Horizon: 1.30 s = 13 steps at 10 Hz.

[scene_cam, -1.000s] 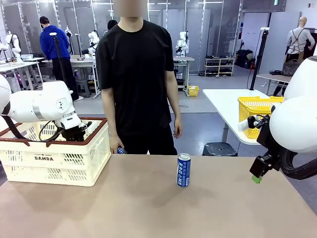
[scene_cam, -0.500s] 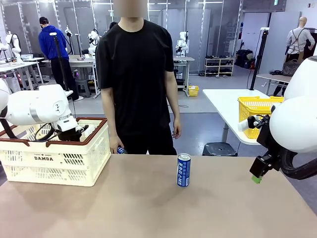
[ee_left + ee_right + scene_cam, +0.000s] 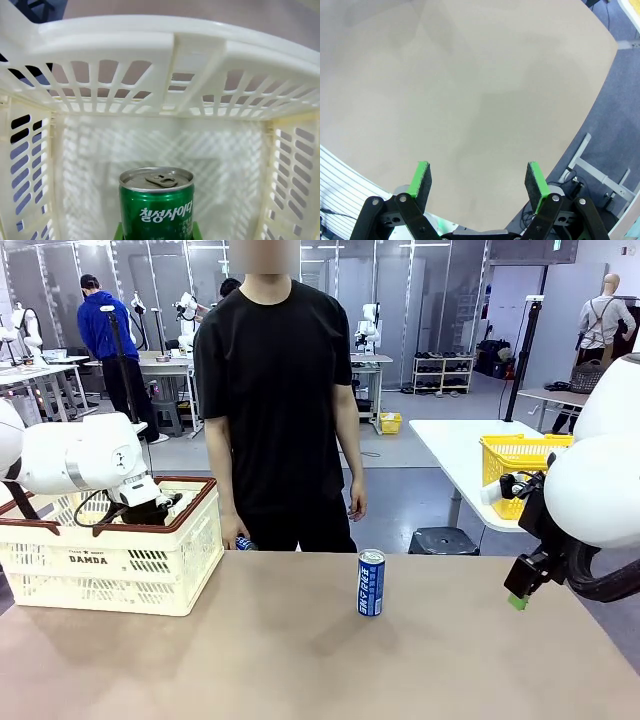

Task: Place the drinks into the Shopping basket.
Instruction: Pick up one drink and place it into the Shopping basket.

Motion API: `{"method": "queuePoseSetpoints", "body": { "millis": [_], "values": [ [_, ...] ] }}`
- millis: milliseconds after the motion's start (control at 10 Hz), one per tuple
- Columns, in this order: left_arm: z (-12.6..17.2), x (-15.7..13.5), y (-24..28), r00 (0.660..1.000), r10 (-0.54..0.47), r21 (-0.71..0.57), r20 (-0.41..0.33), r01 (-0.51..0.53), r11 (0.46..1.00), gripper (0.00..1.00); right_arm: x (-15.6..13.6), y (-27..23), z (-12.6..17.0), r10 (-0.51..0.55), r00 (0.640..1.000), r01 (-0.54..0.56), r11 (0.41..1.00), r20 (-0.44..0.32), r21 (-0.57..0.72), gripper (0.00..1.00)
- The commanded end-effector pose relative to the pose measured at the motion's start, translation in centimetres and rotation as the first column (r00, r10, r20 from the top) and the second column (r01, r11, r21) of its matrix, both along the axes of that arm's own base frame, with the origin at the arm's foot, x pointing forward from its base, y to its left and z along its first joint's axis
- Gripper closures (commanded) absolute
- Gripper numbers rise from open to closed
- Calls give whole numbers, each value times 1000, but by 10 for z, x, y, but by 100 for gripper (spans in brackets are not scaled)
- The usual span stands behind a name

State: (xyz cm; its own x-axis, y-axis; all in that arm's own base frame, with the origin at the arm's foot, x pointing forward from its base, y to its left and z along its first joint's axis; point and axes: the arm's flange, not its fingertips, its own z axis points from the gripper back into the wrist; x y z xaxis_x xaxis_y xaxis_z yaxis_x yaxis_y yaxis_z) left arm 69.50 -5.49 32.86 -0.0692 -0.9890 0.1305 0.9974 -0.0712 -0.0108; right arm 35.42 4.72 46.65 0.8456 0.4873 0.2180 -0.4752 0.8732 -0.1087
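The left gripper [image 3: 152,508] hangs inside the Shopping basket [image 3: 110,570], clamped on the green can [image 3: 156,205], which sits within the lattice walls; the blue can [image 3: 371,583] stands upright mid-table, well apart from the basket; it lies left of the right gripper [image 3: 517,592], the nearer one, whose jaws are spread and hold nothing.

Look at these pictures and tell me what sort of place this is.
Probably a robotics lab staged for shopping practice: the left gripper holds a green can inside the Shopping basket, a blue can stands on the table, and worktables stand behind.
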Motion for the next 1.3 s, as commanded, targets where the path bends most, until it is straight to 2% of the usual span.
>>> {"method": "queuePoseSetpoints", "body": {
  "millis": [0,500,1200],
  "values": [
    [5,13,0,1000,11,10,-16,-11,1000,42,-1,0,0,2,1000,-2,1000,-3,0,6],
    [-6,28,-1,999,35,43,-35,-33,998,42,-1,0,0,2,1000,-2,1000,-3,0,6],
    [-7,23,4,998,36,64,-48,-33,997,42,-1,0,0,2,1000,-2,1000,-3,0,6]
  ]
}}
